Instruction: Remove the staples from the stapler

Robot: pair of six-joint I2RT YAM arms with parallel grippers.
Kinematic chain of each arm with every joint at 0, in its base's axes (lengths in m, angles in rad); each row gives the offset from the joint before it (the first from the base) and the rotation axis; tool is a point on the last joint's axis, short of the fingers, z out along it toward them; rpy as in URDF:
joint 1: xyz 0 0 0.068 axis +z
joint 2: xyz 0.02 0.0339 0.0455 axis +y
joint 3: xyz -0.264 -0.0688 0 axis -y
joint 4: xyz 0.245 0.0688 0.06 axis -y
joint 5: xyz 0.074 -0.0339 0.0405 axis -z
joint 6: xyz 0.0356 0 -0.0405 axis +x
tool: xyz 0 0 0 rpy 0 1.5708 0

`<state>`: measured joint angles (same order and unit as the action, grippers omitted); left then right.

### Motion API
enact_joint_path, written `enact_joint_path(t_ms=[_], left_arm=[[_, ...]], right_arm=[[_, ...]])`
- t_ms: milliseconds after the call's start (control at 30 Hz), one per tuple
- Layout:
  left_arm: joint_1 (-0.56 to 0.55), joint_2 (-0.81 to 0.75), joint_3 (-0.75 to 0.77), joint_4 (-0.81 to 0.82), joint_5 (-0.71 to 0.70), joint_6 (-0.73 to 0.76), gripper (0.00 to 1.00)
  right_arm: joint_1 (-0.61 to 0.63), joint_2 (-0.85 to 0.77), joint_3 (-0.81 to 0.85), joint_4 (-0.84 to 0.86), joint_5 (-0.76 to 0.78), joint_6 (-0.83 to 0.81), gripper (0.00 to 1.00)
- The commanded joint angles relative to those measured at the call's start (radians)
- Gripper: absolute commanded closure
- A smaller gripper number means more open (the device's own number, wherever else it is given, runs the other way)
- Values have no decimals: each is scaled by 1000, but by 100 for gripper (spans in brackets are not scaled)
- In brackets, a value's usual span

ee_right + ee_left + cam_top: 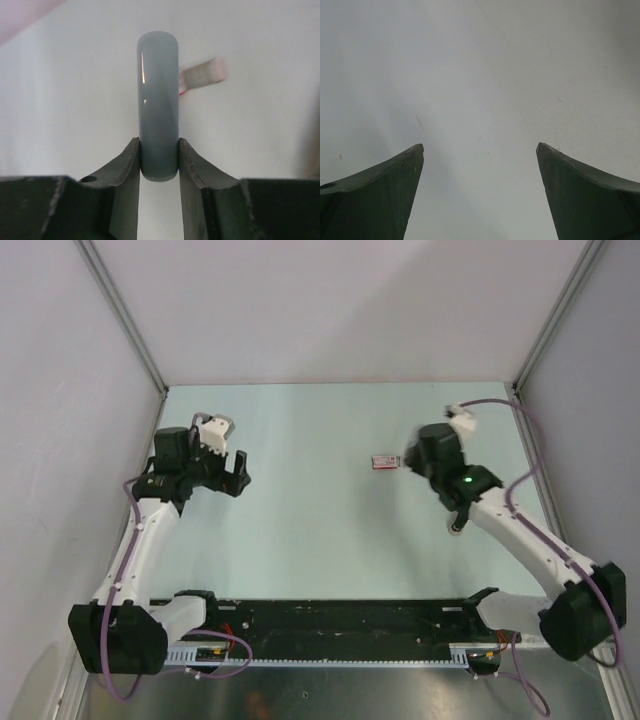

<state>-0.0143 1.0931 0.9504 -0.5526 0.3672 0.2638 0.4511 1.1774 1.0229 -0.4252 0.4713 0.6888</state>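
Note:
My right gripper (pixel 158 141) is shut on the near end of a grey-blue stapler (pixel 158 90), which points away from the wrist over the table. In the top view the right gripper (pixel 412 456) hides the stapler. A small red and white box (pixel 202 75) lies just beyond and to the right of the stapler's far end; it also shows in the top view (pixel 384 462), just left of the gripper. My left gripper (pixel 480 147) is open and empty over bare table, far to the left (pixel 240 472).
Grey walls with metal corner posts (pixel 130 325) enclose the pale green table (pixel 310 530) on three sides. A black rail (pixel 330 620) runs along the near edge between the arm bases.

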Motion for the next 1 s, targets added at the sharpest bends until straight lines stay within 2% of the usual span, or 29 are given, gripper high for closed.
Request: enact_joint_path(t_ms=[0,133,267,433,667,967], left_arm=[[11,-29,40,-38,174,-23,1],[11,-54,2,-53,272,41,1],[11,-49,-38,-69,290,108,0],[11,-22,-88,-77,330,207,0],[11,54,-108,-78,401,263,1],[26,142,-127,-77,411,339,3]], right_arm=[[227,128,27,231,-75,57,100],[379,294,86,406,-118,77,100],[460,422,148,537,-142,107,100],[488,539,180,659,-215,181,100],[528,654,225,738,-269,244,100],[555,721,230,811,-338,326,100]])
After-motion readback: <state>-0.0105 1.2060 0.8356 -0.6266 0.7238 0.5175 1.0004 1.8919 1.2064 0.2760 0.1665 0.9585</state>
